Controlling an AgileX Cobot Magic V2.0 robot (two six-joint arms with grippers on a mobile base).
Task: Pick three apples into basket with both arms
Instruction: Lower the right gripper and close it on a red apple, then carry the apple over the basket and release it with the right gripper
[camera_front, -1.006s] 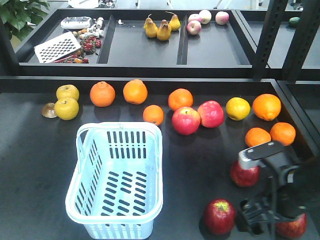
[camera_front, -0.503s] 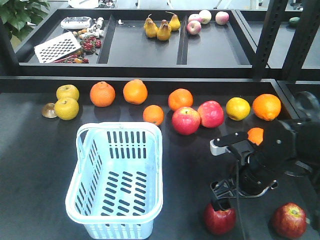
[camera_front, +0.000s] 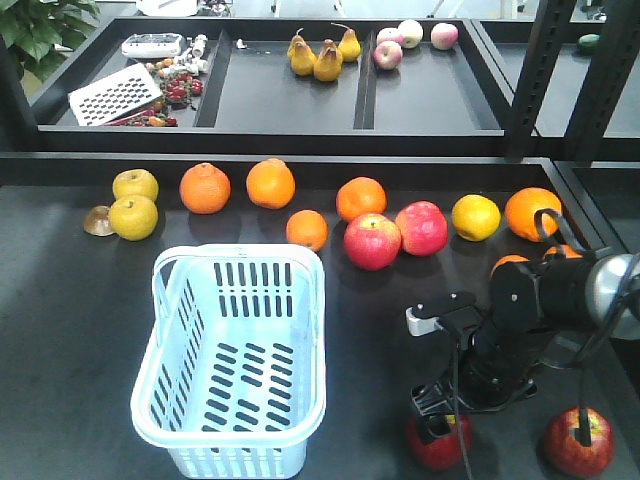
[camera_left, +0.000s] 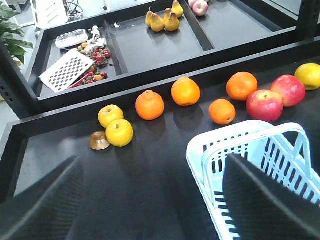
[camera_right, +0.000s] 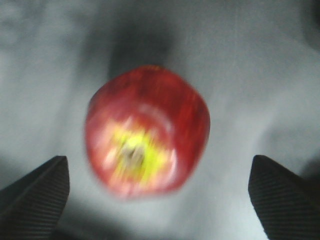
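The right gripper (camera_right: 159, 197) hangs directly above one dark red apple (camera_right: 147, 130) at the near right of the black table (camera_front: 80, 330). Its fingers (camera_right: 35, 197) are spread wide on either side of the fruit with clear space between them and its skin, though the wrist view is blurred. From the front, the right arm (camera_front: 535, 305) bends down over this apple (camera_front: 440, 445) and hides its top. A second dark red apple (camera_front: 578, 440) sits further right on the table, apart from the gripper, with a black cable crossing it. A third dark red apple cannot be made out in any view. The light blue basket (camera_front: 228, 438) stands to the left of the arm, near the middle of the table, with nothing inside it. The left gripper (camera_left: 155, 205) is held back, high and out of the front view, its fingers parted and holding nothing. Two brighter red apples (camera_front: 372, 241) lie touching each other beyond the basket, in a row with several oranges (camera_front: 270, 183). In the far trays rest pears (camera_front: 325, 55), a flat grater (camera_front: 115, 95) and a white device (camera_front: 152, 45); any print on it is too small to read.
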